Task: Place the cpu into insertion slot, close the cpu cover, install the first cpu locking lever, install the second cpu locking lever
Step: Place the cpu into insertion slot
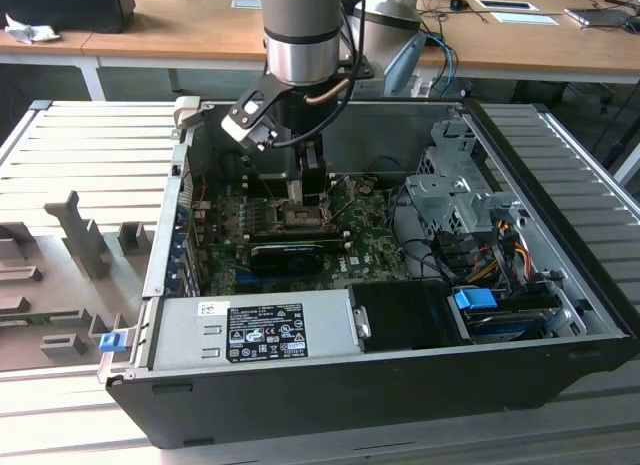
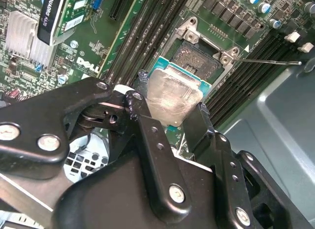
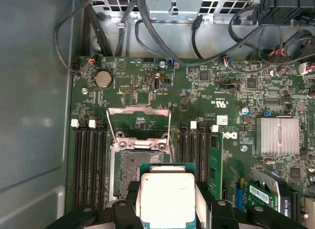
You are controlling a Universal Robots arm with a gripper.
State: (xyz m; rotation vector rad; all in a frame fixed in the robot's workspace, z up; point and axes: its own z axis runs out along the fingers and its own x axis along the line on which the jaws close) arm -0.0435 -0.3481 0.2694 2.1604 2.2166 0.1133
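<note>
Gripper (image 2: pixel 172 95) is pinching the cpu (image 2: pixel 174 98) by two opposite edges, black fingers (image 2: pixel 147 120) either side, silvery top facing the cam. Chip hangs over the open socket (image 2: pixel 199 55), overlapping its near edge; can't tell if it touches. The second wrist view also catches a thin metal lever (image 2: pixel 270 62) sticking out beside the socket, toward the grey case wall.

The first wrist view gives what that one doesn't: the cpu cover (image 3: pixel 140 110) swung open, on the socket's far side from the chip, w/ RAM slots (image 3: pixel 88 160) flanking and a finned heatsink (image 3: pixel 278 135) further off.

The exterior view is wider. The arm (image 1: pixel 300 35) reaches down into the PC case (image 1: pixel 400 385). Black card (image 1: pixel 290 253) sits at 6 o'clock from the gripper, grey PSU (image 1: pixel 250 330) further along 6, drive cage (image 1: pixel 450 190) at 3 o'clock.
</note>
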